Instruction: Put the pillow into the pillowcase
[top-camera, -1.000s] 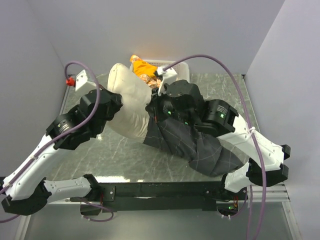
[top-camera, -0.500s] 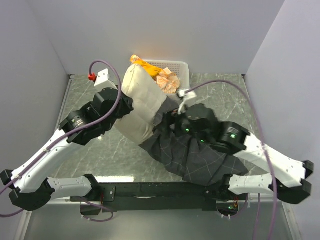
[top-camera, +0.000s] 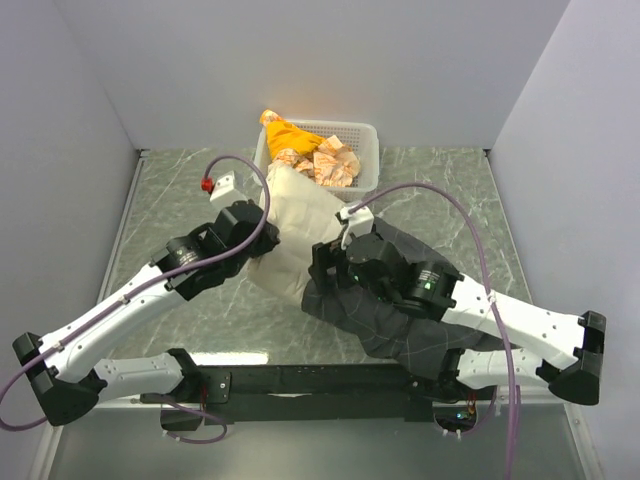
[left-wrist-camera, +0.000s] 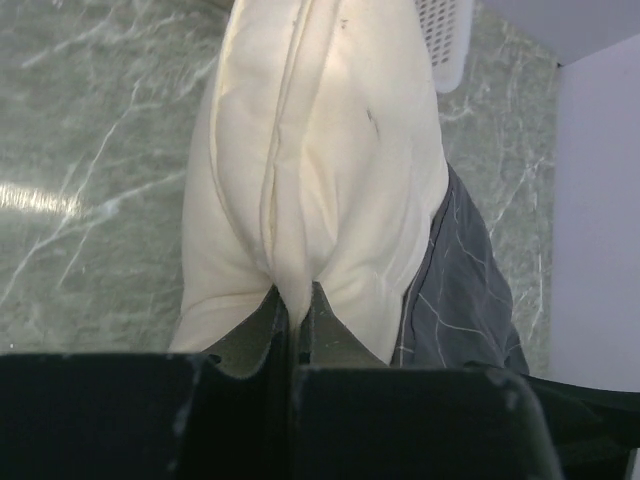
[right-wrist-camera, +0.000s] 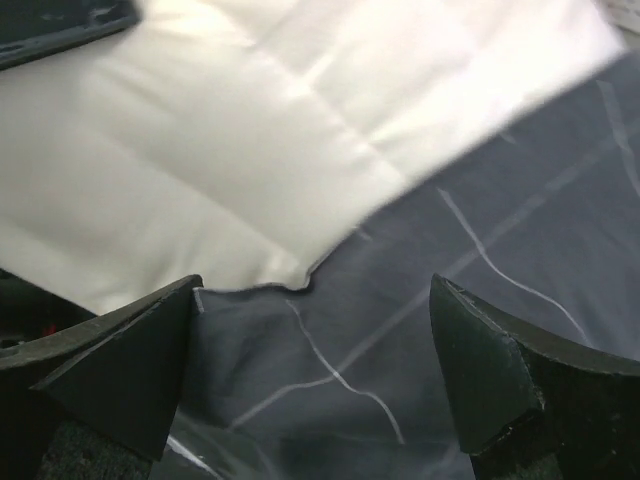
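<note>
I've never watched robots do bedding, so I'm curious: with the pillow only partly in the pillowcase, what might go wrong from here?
The right gripper stands open over the pillowcase edge, gripping nothing, so the case may slide off the pillow. The left gripper pinches only a small fold of the pillow, which might slip free. The pillow's far end lies close to the basket and could nudge it.
</note>
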